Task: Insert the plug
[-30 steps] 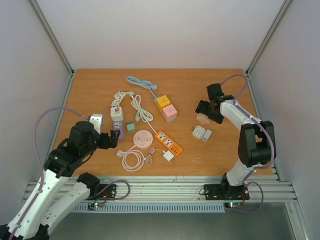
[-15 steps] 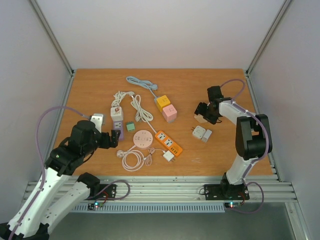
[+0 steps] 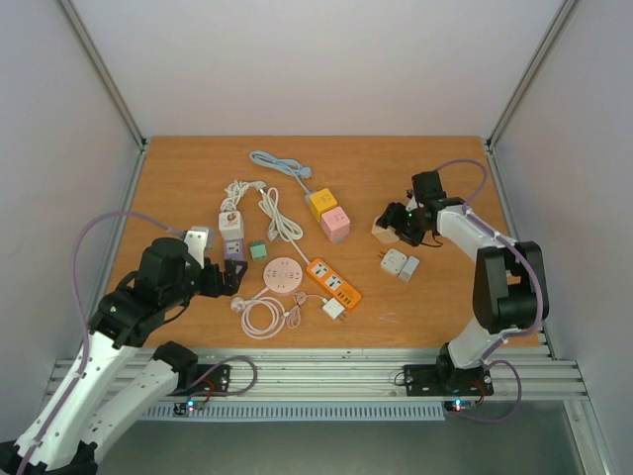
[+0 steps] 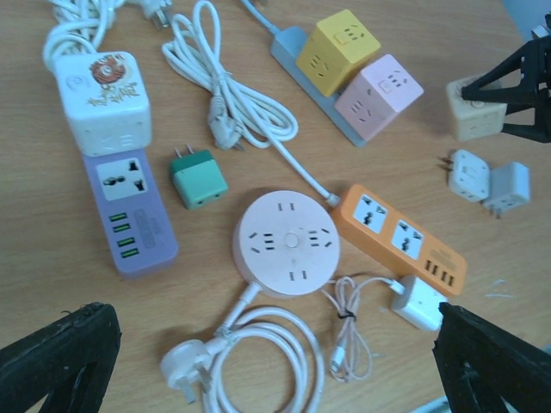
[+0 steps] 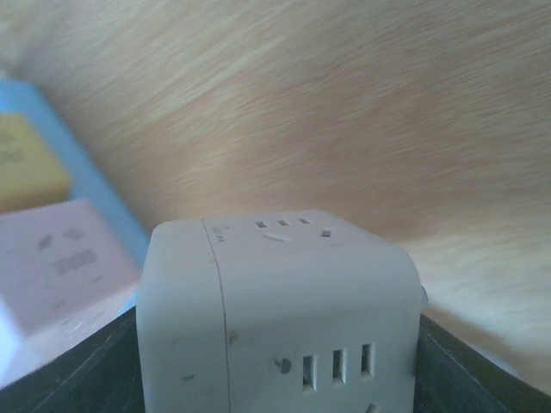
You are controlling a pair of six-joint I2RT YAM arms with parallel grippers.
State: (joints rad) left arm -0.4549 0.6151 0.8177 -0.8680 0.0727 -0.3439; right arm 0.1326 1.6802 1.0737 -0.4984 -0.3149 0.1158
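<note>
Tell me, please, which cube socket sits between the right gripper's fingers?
The beige cube, standing alone on the right; the yellow cube, pink cube and white cube lie further left.

perhaps eight socket units (image 4: 96, 99) (image 4: 129, 211) (image 4: 362, 73) (image 4: 396, 237) (image 4: 288, 243) (image 4: 465, 120), four small plug adapters (image 4: 196, 176) (image 4: 471, 175) (image 4: 508, 185) (image 4: 416, 303)

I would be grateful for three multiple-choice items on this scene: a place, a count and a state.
1. Where does the green adapter lie?
A. far left corner
B. near right corner
C. beside the purple strip
2. How many cube sockets sit on the blue strip?
A. one
B. two
C. four
3. The left gripper is:
A. open and empty
B. shut on a cable
C. shut on a plug
Answers: 1 C, it lies next to that strip; 2 B, a yellow cube and a pink cube; 3 A, its jaws stand wide apart, gripping nothing.
</note>
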